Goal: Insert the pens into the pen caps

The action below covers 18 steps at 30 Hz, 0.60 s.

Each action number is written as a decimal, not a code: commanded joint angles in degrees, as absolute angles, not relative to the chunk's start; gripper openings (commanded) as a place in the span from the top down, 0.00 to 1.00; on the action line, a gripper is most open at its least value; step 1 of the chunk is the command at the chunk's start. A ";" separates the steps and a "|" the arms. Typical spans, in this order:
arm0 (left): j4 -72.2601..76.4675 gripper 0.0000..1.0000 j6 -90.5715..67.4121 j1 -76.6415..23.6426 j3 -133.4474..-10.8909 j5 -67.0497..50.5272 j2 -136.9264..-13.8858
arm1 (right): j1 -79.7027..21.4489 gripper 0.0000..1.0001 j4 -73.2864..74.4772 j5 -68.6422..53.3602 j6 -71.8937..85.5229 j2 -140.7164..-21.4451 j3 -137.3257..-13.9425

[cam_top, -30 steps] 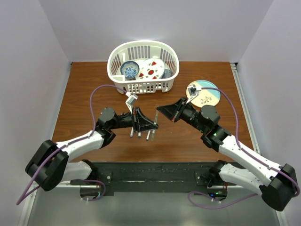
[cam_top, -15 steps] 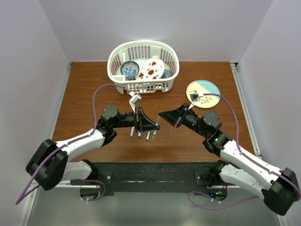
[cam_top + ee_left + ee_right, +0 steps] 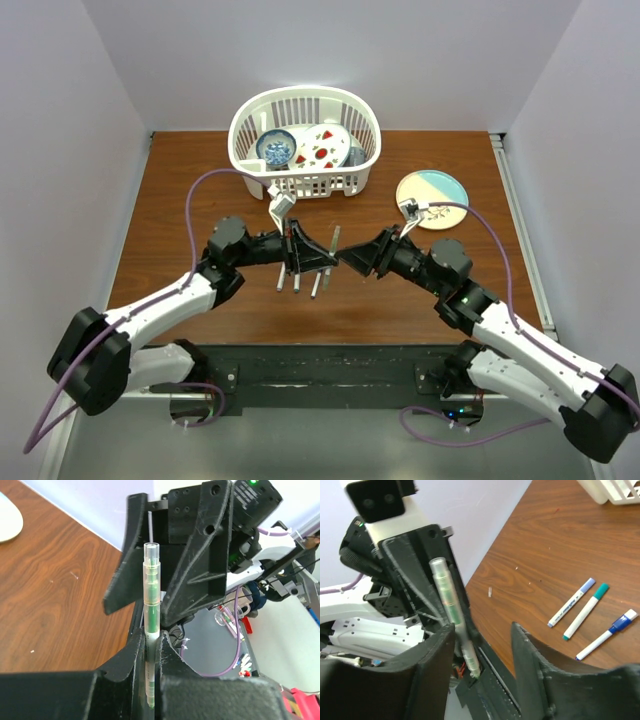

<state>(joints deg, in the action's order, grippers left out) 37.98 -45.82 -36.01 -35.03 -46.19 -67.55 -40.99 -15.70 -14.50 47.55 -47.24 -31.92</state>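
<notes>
Jaws of the left gripper [image 3: 150, 647] are pinched on the lower barrel of a green pen [image 3: 152, 605], held upright. Jaws of the right gripper [image 3: 483, 630] are spread close by its clear upper end. Three other pens [image 3: 583, 612] are seen lying on the table [image 3: 555, 540].

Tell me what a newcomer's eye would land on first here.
Two black pincers face each other above mid-table: the left pincer clamps a green pen, and the open right pincer flanks the pen's free end. Close by, three pens lie side by side on the table, with a white basket at the far edge.
</notes>
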 commanded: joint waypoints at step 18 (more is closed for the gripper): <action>39.99 1.00 -43.86 -35.86 -33.84 -47.99 -63.54 | -41.22 0.40 -17.75 -16.87 43.07 -56.51 -47.29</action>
<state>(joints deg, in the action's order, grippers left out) 37.08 -44.34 -36.01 -33.87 -46.78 -64.40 -40.99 -15.49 -15.03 44.77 -54.89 -44.60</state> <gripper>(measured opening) 0.087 0.671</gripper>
